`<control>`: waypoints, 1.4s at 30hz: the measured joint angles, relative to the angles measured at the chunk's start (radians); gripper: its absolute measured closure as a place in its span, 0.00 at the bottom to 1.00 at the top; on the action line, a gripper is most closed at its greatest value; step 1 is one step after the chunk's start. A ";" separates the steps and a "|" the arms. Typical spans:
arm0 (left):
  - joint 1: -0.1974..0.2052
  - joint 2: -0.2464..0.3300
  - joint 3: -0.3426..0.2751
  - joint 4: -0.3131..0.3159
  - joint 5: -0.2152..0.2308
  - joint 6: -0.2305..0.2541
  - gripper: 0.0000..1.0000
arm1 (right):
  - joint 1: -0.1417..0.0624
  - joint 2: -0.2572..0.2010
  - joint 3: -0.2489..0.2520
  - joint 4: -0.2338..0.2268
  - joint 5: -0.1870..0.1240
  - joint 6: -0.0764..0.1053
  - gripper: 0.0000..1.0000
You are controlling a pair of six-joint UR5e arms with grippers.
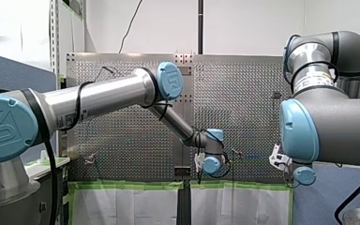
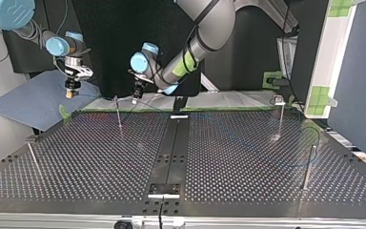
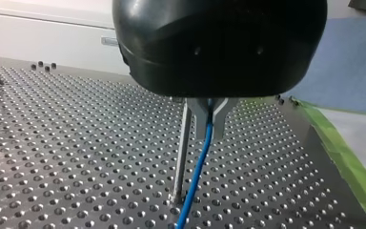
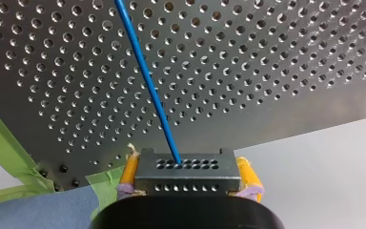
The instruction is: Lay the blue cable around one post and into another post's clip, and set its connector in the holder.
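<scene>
My right gripper (image 4: pixel 188 177) has its yellow pads shut on a dark grey connector (image 4: pixel 187 164) with rows of holes. The blue cable (image 4: pixel 147 76) leaves the connector and runs out over the perforated table (image 4: pixel 248 71). In the top view my right gripper (image 2: pixel 70 89) hangs beyond the table's far left corner, above a blue mat. The metal fingers of my left gripper (image 3: pixel 209 119) are shut on the blue cable (image 3: pixel 198 171), close beside a thin metal post (image 3: pixel 181 152). The top view shows my left gripper (image 2: pixel 135 98) near that post (image 2: pixel 119 117), at the table's far edge.
Three more posts stand on the table: one with a clip on top (image 2: pixel 279 117) at the far right, one (image 2: pixel 307 164) at the near right, one (image 2: pixel 32 157) at the near left. Green tape (image 2: pixel 219 109) lines the far edge. A blue mat (image 2: pixel 33 102) lies past the left corner.
</scene>
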 joint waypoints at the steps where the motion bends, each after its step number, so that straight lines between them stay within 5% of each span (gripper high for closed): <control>1: 0.001 0.000 0.002 0.000 0.001 -0.001 1.00 | 0.000 0.000 0.000 0.000 0.000 0.000 1.00; 7: 0.004 0.000 0.010 -0.001 0.006 -0.007 0.92 | 0.001 0.000 -0.003 -0.002 -0.001 0.000 1.00; 10: 0.006 0.000 0.008 -0.001 0.010 -0.009 0.79 | 0.001 0.001 -0.006 -0.001 -0.001 -0.001 1.00; 12: 0.005 0.000 0.006 -0.001 0.015 -0.013 0.61 | 0.003 0.001 -0.007 0.001 -0.001 -0.003 1.00; 13: 0.004 0.000 0.004 -0.002 0.017 -0.015 0.61 | 0.004 0.001 -0.008 0.001 -0.001 -0.004 1.00; 14: 0.003 0.000 0.002 -0.002 0.021 -0.018 0.37 | 0.004 0.001 -0.008 0.002 -0.001 -0.004 1.00; 15: 0.002 0.000 0.001 -0.002 0.024 -0.019 0.23 | 0.005 0.001 -0.008 0.001 -0.002 -0.005 1.00; 16: 0.001 0.000 -0.001 -0.002 0.029 -0.021 0.23 | 0.005 0.001 -0.008 0.001 -0.003 -0.005 1.00; 17: -0.001 0.000 -0.003 -0.002 0.036 -0.023 0.01 | 0.006 0.001 -0.008 0.001 -0.004 -0.006 1.00; 27: -0.020 0.002 -0.011 -0.009 0.057 -0.030 0.01 | 0.020 0.001 -0.011 -0.003 -0.041 -0.013 1.00; 42: -0.040 0.042 -0.058 -0.050 0.056 -0.023 0.01 | 0.030 0.002 -0.012 0.004 -0.044 -0.013 1.00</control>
